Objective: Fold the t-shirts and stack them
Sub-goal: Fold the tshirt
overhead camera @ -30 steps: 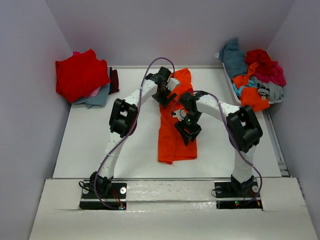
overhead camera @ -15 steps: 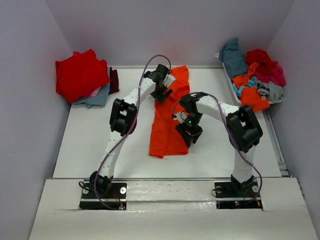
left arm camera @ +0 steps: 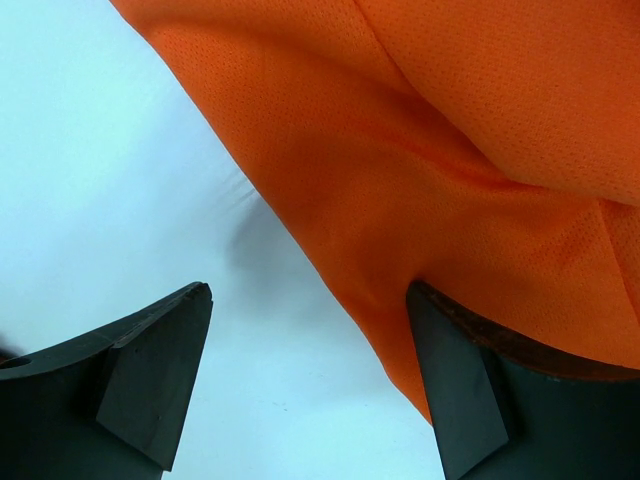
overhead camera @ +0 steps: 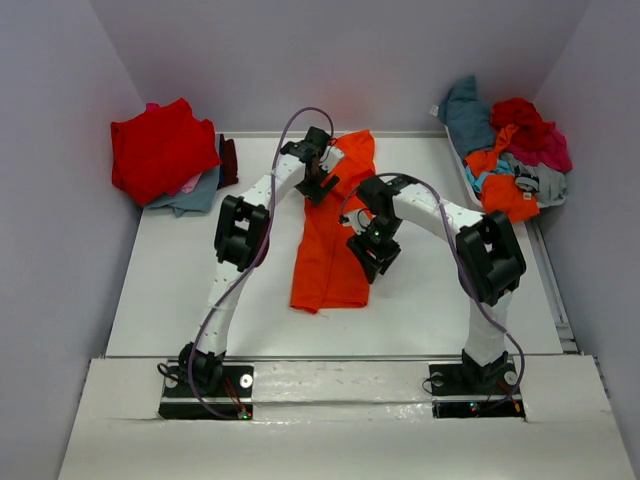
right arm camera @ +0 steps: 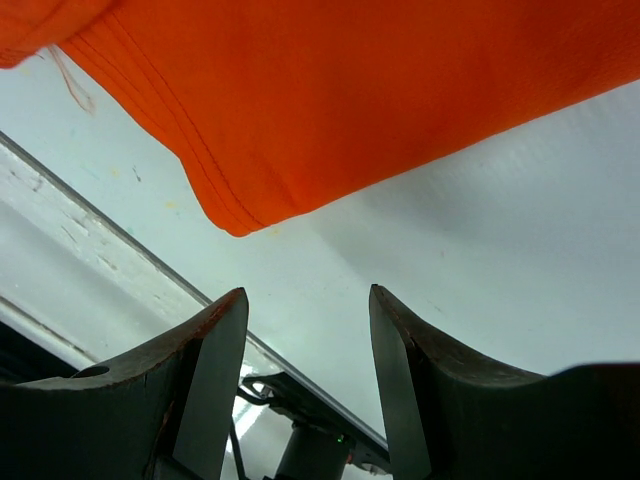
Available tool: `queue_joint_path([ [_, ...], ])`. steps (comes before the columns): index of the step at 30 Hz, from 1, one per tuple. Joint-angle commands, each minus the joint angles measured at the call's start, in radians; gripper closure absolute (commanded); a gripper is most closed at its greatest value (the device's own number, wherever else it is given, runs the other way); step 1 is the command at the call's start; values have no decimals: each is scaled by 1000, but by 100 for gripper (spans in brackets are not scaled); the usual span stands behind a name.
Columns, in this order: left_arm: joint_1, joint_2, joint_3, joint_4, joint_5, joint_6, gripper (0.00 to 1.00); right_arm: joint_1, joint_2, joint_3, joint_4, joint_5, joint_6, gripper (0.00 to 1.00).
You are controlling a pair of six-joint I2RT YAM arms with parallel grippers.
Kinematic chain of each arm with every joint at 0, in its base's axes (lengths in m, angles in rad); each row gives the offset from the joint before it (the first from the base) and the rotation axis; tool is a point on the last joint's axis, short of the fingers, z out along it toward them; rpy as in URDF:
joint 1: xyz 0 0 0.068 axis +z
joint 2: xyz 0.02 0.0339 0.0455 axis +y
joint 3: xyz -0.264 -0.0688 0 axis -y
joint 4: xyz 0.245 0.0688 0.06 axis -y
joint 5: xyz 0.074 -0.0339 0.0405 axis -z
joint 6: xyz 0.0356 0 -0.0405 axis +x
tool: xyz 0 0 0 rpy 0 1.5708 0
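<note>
The bright orange t-shirt [overhead camera: 325,250] lies folded into a long strip on the white table [overhead camera: 180,270], running from the far middle toward the near edge. My left gripper [overhead camera: 311,184] is open at the strip's far left edge. In the left wrist view [left arm camera: 310,290] bare table shows between its jaws, and the orange cloth [left arm camera: 450,150] touches the right finger [left arm camera: 460,390]. My right gripper [overhead camera: 371,254] is open beside the strip's right edge. In the right wrist view [right arm camera: 305,292] it is empty, with the shirt's hem [right arm camera: 350,90] just beyond the fingertips.
A stack of folded shirts sits at the far left, red on top [overhead camera: 160,150] over a grey-teal one [overhead camera: 195,195]. A white bin [overhead camera: 470,180] at the far right holds a pile of teal, red, magenta, orange and grey shirts [overhead camera: 510,150]. Grey walls enclose the table.
The orange shirt's near end has swung to the left. The left gripper has moved left and a little farther back along with it.
</note>
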Motion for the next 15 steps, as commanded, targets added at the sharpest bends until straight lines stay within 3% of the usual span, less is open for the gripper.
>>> queue_joint_path([
  [1,14,-18,-67,-71,-29,-5,8,20,-32,76,3,-18,9,43],
  [7,14,-12,-56,-74,-13,-6,8,41,-13,82,3,-8,14,43],
  [15,14,-12,-64,-79,-2,-6,8,162,10,22,26,52,31,44],
])
